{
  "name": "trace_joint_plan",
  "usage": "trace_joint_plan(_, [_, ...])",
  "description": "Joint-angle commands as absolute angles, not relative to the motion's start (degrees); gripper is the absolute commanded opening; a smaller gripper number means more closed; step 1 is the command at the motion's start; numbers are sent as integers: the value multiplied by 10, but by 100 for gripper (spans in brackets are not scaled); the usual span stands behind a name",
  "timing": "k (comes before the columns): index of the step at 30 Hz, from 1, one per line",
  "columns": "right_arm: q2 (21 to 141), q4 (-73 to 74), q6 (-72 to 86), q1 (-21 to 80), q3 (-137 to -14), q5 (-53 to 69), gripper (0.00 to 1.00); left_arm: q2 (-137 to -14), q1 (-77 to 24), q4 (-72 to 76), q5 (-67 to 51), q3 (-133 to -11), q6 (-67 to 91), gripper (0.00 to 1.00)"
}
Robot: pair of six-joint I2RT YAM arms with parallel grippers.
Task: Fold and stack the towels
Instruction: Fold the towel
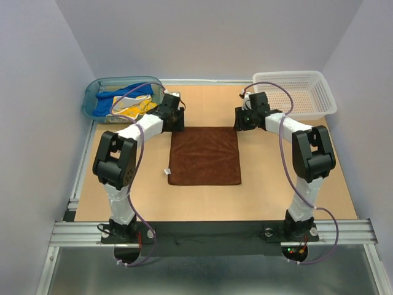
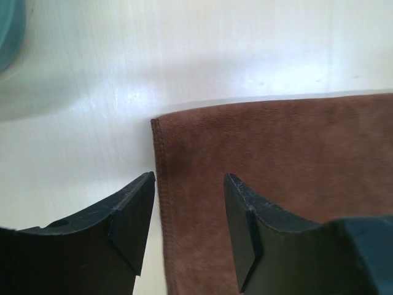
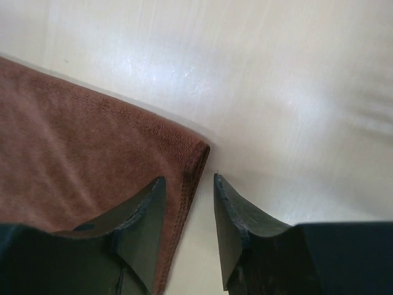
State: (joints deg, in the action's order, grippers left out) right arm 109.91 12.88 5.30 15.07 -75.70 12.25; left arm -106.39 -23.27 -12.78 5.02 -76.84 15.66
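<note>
The rust-brown towel [image 1: 206,155] lies flat in the middle of the table. My left gripper [image 1: 174,125] hangs over its far left corner. In the left wrist view this gripper [image 2: 189,184] is open, and its jaws straddle the towel's [image 2: 276,160] left hem without touching it. My right gripper [image 1: 240,123] is over the far right corner. There the gripper [image 3: 188,184] is open too, one finger over the towel [image 3: 80,135] and the other over bare table. The blue towel [image 1: 126,93] and the yellow towel [image 1: 138,108] lie crumpled in the teal tub [image 1: 91,101].
The teal tub stands at the far left, and its edge [image 2: 9,31] shows in the left wrist view. A white basket [image 1: 295,75] sits at the far right. A small white tag [image 1: 166,172] sticks out from the brown towel's left side.
</note>
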Motion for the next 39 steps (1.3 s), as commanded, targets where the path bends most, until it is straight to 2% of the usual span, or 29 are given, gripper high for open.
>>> trace_joint_plan(1, [1128, 119, -18, 150, -804, 149, 43, -1078, -230, -103, 76, -797, 73, 60])
trace_joint_plan(10, [1177, 120, -21, 149, -844, 169, 45, -1099, -227, -91, 93, -821, 53, 60])
trace_joint_plan(19, [1196, 120, -30, 149, -818, 130, 44, -1076, -227, -83, 86, -771, 80, 57])
trace_joint_plan(25, [1207, 120, -35, 149, -801, 105, 34, -1045, -227, -97, 97, -737, 89, 56])
trace_joint_plan(29, [1207, 120, -39, 149, -792, 93, 25, -989, -228, -107, 57, -688, 126, 56])
trace_joint_plan(39, [1199, 120, -42, 149, -766, 95, 17, -842, -288, -125, -40, -500, 258, 55])
